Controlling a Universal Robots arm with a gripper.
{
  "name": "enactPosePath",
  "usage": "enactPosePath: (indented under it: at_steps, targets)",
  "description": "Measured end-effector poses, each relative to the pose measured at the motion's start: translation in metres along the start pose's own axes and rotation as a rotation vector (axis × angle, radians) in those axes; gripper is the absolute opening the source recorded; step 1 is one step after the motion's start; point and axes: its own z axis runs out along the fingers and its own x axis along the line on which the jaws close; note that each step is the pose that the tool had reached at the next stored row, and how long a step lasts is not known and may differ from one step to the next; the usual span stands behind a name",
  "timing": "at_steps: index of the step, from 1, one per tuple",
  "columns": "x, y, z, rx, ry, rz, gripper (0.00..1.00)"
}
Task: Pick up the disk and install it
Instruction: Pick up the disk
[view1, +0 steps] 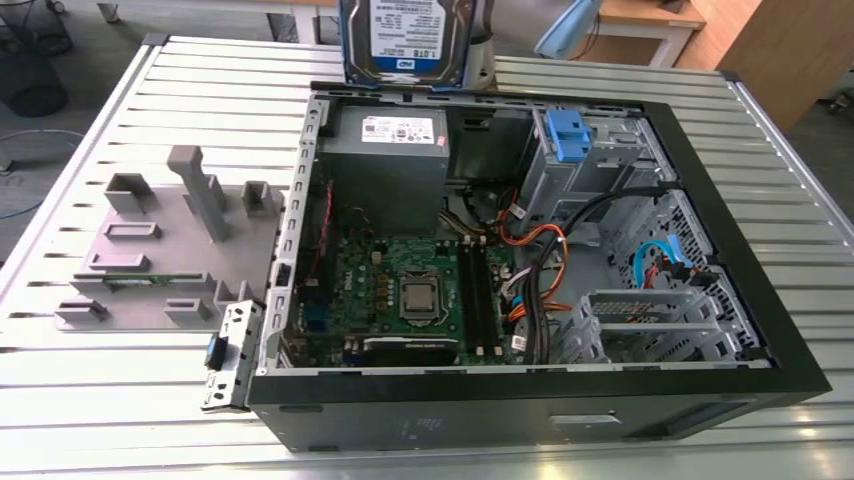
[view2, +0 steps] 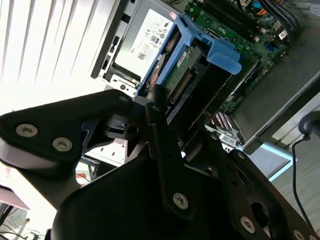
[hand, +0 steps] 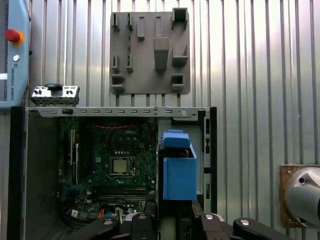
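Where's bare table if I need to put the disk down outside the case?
Bare slatted table lies past the grey fixture plate toward the exterior view's upper left, and in the strip below the computer case. Inside the case it is crowded: motherboard, cables. The disk hangs above its far wall.

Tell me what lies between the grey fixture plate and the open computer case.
A silver metal bracket with a black latch: in the first wrist view, it sits at the left on the strip of slatted table that separates the fixture plate from the computer case.
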Motion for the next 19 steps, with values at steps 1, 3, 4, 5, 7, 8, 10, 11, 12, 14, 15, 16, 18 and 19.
enactPosePath:
  at_steps: [1, 3, 4, 5, 7, 8, 10, 11, 12, 14, 15, 16, 18, 19]
  targets:
    - [0.0007, 0.0000, 0.0000, 0.0000, 0.0030, 0.000, 0.35]
    - [0.0018, 0.0000, -0.0001, 0.0001, 0.0096, 0.001, 0.35]
    - [0.0024, 0.0000, -0.0002, 0.0000, 0.0128, 0.001, 0.35]
    - [0.0032, -0.0001, -0.0001, 0.0002, 0.0159, 0.001, 0.35]
    - [0.0052, -0.0001, -0.0001, 0.0003, 0.0220, 0.001, 0.35]
    - [0.0063, -0.0001, -0.0001, 0.0004, 0.0250, 0.001, 0.35]
    - [0.0090, -0.0002, -0.0001, 0.0004, 0.0310, 0.001, 0.35]
    - [0.0104, -0.0002, -0.0001, 0.0005, 0.0338, 0.001, 0.35]
    - [0.0118, -0.0002, -0.0001, 0.0005, 0.0365, 0.002, 0.35]
    - [0.0148, -0.0003, 0.0000, 0.0007, 0.0420, 0.002, 0.35]
    - [0.0164, -0.0003, 0.0000, 0.0008, 0.0448, 0.002, 0.35]
    - [0.0180, -0.0004, 0.0000, 0.0009, 0.0479, 0.002, 0.35]
    - [0.0214, -0.0004, 0.0001, 0.0010, 0.0543, 0.002, 0.35]
    - [0.0231, -0.0004, 0.0001, 0.0011, 0.0575, 0.002, 0.35]
